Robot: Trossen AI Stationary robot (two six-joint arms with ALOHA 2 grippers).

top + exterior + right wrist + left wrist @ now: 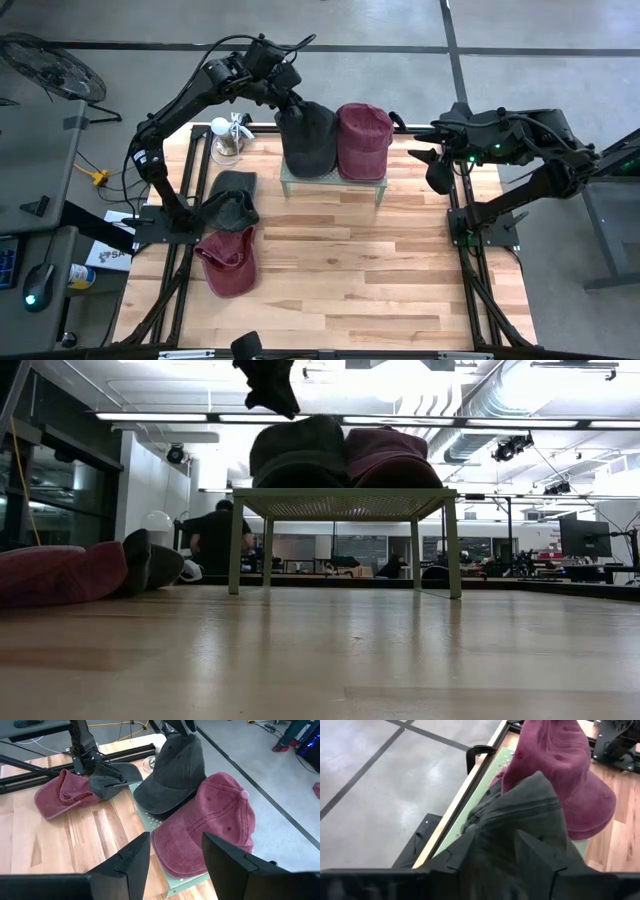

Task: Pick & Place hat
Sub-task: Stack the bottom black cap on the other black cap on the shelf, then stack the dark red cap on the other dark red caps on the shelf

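Hovering over the green stand, my left gripper has its fingers parted around the dark cap. That cap lies beside 1 maroon cap. My right gripper waits apart, fingers spread, holding nothing.

Beyond my wooden table, with a glass jar at its far left corner: a floor fan, a computer mouse, and a seated person.

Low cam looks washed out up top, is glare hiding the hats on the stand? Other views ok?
Low view: ceiling lights glare behind the stand, so the dark hat and maroon hat read as near-silhouettes. High view: evenly lit. Left wrist view: foreground blurred.
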